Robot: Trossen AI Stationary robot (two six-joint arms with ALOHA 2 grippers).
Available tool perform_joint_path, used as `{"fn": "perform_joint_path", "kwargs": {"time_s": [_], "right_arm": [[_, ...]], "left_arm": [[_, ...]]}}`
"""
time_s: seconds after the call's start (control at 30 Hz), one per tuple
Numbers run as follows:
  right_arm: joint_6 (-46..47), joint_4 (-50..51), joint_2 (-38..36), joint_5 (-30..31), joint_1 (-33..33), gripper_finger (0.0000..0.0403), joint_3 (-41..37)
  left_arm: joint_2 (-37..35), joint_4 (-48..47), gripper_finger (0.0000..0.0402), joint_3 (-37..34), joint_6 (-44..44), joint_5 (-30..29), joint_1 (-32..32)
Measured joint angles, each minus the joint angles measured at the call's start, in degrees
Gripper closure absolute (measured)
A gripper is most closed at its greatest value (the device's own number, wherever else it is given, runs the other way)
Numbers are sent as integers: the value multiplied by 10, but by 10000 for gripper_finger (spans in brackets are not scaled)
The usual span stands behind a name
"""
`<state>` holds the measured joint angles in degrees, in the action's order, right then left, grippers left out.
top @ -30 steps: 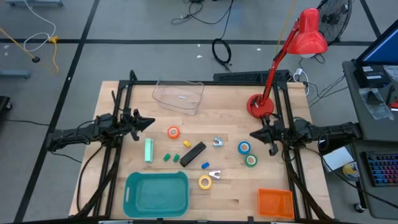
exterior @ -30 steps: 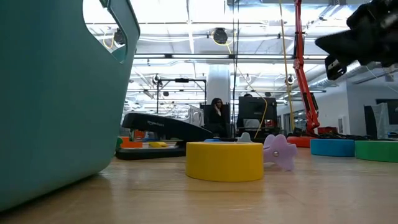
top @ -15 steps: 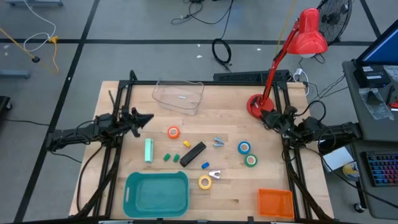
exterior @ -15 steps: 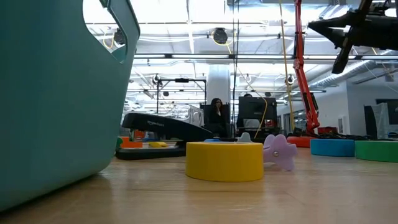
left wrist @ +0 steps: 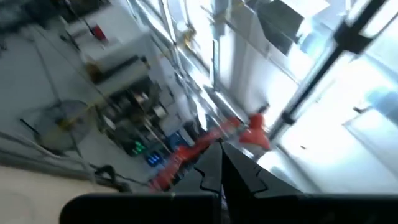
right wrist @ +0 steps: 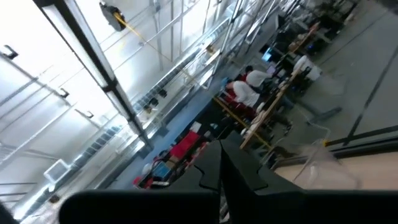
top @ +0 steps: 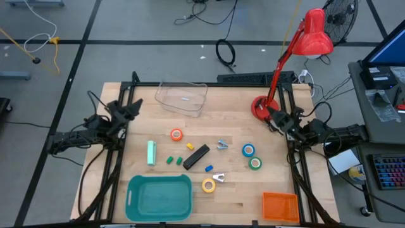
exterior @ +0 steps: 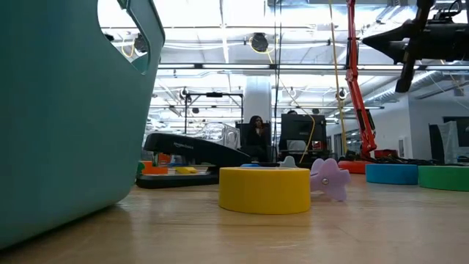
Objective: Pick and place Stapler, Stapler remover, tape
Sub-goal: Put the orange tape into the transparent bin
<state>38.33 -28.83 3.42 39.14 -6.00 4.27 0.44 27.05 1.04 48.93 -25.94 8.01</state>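
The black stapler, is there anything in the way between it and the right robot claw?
Yes. In the high view the stapler lies mid-table, and a stapler remover sits roughly between it and the shut right gripper, which is raised near the red lamp's base.

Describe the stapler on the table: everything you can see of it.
The stapler is a long, slim black desk stapler with a matte, plastic-looking shell, lying flat near the middle of the table. From above it lies diagonally. In the low view it shows side-on, the top arm sloping down over a flat base, looking closed. Nothing grips it; small coloured bits lie near it, though whether any touch cannot be told.
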Motion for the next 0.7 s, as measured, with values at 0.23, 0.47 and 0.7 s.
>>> {"fn": "perform_joint_path", "kwargs": {"time_s": [0.23, 0.47, 0.7], "right_arm": [[2, -5, 0, 14, 0, 403, 0], [-8, 4, 0, 16, 0, 403, 0], [4, 35, 0, 17, 0, 403, 0]], "left_arm": [[26, 1, 396, 27, 61, 150, 0], [130, -189, 396, 156, -18, 268, 5], [309, -456, 396, 352, -156, 308, 19]]}}
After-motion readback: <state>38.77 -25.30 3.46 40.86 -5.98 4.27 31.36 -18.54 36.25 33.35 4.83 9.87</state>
